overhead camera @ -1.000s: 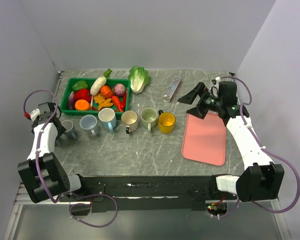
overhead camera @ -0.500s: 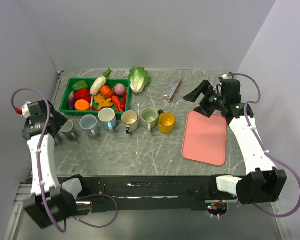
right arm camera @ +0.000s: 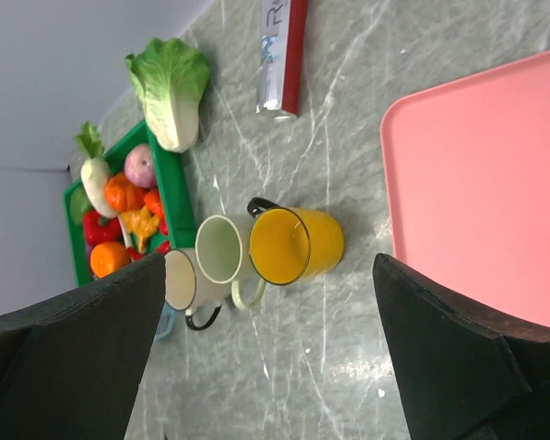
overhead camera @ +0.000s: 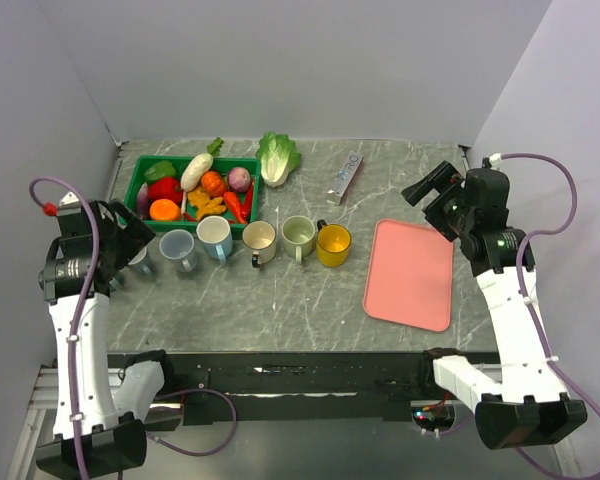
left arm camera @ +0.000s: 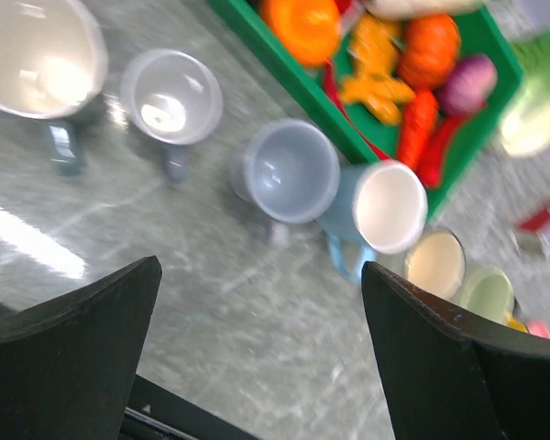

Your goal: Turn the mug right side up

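The end mug (left arm camera: 37, 55) stands upright at the left end of a row of mugs on the grey marbled table (overhead camera: 280, 300). Its pale inside faces up and its grey handle points toward the near edge. In the overhead view the left arm hides most of that spot.

Next along the row, all mouth-up, are a small grey mug (left arm camera: 170, 96), a blue-grey mug (left arm camera: 289, 170), a light blue mug (left arm camera: 390, 206), a cream mug (left arm camera: 435, 261), a pale green mug (left arm camera: 486, 293) and a yellow mug (right arm camera: 293, 246).

The left gripper (left arm camera: 258, 268) hangs above the row's left end with its jaws spread wide and nothing between them. Behind the row sits a green crate (overhead camera: 138, 185) of toy vegetables, with a lettuce (overhead camera: 277, 156) just beside it and a silver-and-red tube (overhead camera: 346, 178) further right.

The right gripper (right arm camera: 269, 261) is raised near the far corner of the pink tray (overhead camera: 410, 275), also wide apart and holding nothing.
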Robot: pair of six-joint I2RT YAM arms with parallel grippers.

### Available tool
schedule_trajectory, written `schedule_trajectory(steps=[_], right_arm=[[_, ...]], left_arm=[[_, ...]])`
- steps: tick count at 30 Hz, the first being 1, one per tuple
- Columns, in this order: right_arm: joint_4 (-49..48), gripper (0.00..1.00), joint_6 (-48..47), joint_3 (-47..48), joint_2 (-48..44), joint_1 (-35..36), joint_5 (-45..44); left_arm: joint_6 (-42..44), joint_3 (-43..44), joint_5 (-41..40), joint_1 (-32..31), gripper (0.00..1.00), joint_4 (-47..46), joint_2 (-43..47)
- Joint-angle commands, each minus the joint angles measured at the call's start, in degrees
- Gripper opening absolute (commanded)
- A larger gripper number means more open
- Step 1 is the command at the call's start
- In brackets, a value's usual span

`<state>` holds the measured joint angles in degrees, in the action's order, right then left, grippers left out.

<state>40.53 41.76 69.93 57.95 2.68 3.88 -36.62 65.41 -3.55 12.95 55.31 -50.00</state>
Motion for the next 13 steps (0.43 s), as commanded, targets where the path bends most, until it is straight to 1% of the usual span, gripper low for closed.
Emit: schedule_trajectory(steps=[1, 3, 5, 6, 13], right_arm=[[2.35, 1.0, -1.85, 2.66, -1.79, -0.39, -3.79], [2.97, 1.0, -3.34, 2.93, -2.23, -0.39, -3.62], [4.2, 1.0, -3.18, 3.37, -2.32, -0.39, -4.05], [4.99, 1.0, -3.09, 3.28, -2.49, -0.31, -5.27], [3.77, 1.0, -2.12, 0.3, -5.13, -0.3, -5.9]], left_arm=[[1.46, 3.31, 10.39, -1.87, 0.96, -3.7, -0.01], [1.55, 4.55, 12.95, -2.75, 0.96, -4.68, -0.8], [1.73, 5.96, 13.57, -3.89, 0.96, -5.3, -0.89], [1.82, 6.31, 13.48, -4.16, 0.96, -5.3, -1.33], [3.05, 8.07, 10.94, -6.01, 0.96, -4.16, -1.95]])
